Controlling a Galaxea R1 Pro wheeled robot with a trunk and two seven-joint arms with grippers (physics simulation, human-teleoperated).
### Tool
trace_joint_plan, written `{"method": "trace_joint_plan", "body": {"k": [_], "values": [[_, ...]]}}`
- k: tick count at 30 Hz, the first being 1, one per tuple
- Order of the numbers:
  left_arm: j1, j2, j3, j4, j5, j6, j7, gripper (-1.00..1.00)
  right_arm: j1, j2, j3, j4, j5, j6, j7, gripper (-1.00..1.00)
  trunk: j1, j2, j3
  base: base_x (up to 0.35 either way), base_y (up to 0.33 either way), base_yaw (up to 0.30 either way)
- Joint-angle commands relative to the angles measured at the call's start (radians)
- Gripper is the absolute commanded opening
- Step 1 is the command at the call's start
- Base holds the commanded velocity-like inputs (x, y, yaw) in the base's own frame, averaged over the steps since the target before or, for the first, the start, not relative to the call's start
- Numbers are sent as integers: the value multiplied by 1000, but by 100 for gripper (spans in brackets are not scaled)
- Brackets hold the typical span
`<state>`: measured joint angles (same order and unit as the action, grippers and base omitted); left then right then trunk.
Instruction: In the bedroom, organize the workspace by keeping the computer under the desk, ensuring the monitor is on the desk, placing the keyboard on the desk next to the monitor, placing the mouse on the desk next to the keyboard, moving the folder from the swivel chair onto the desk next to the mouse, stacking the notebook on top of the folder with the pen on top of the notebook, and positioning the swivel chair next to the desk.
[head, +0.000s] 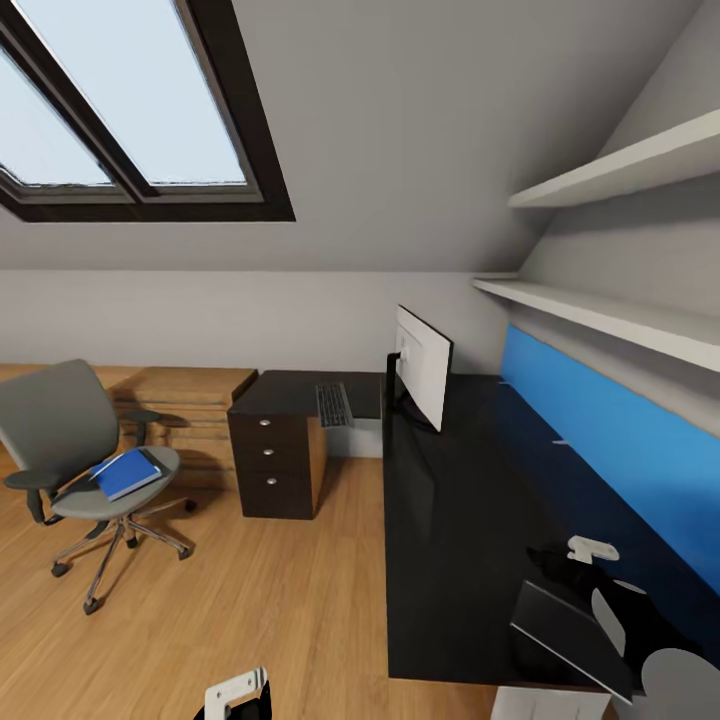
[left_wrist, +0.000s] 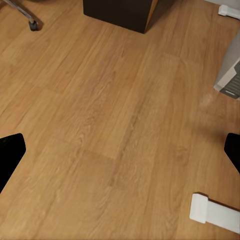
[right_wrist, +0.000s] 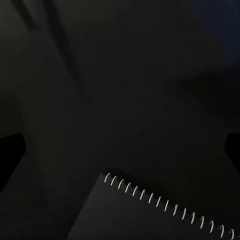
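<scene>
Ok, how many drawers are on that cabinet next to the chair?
3, stacked on the cabinet front: top drawer, middle drawer and bottom drawer, each with a round knob. None look hidden.

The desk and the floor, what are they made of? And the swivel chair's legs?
The desk top looks like glossy black laminate or lacquered board: it faintly mirrors the monitor. The floor looks like honey-coloured wood planks with visible grain, possibly laminate. The swivel chair has shiny silver legs that look like polished metal, and its grey seat looks like matte fabric or plastic.
</scene>
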<state>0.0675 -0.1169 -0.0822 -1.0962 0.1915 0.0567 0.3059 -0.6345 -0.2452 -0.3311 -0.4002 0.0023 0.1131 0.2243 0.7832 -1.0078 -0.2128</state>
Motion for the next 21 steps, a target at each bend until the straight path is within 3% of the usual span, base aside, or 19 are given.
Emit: {"method": "trace_joint_plan", "body": {"k": [1,9,21], "values": [[0,0,-2,-2,6,5,6,100,-1,1,-8,-2,2,7,7,100,4,-8,-4,0,0,0],[0,0,-2,-2,6,5,6,100,-1,3,-7,-2,32,44,7,100,35,-64,-29,0,0,0],[0,1,-2,-2,6,5,6,100,-1,3,-7,-2,40,52,7,100,81,-148,-67,0,0,0]]}}
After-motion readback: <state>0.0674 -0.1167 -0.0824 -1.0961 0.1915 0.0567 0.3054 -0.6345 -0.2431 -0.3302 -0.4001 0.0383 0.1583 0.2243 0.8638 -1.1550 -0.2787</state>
